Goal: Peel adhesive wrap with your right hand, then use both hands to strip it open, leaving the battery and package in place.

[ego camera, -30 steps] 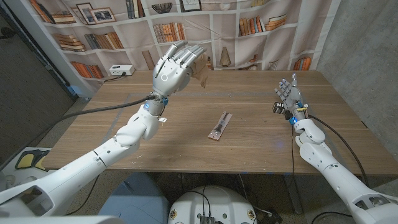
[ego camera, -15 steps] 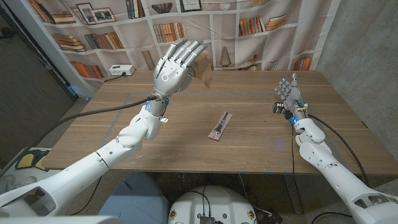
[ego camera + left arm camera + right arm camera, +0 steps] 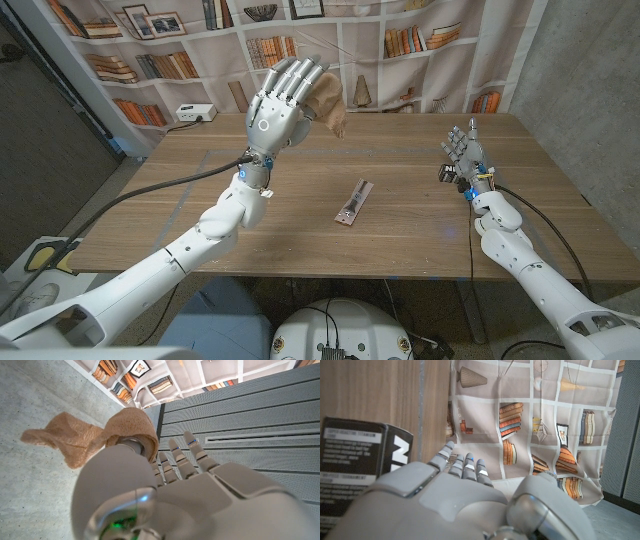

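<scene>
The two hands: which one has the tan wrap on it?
The left hand, raised above the table, has the tan wrap wound on it, a loose end hanging. The right hand is empty, a black box beside it.

The left hand [image 3: 281, 110] rose a little higher and tilted, and the tan adhesive wrap [image 3: 328, 101] it held swung out more fully from behind its fingers.

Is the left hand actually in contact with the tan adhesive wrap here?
Touching. In the left wrist view the wrap is wound round one of the left hand's fingers, its loose end hanging free. The head view shows it draped off the raised hand.
</scene>
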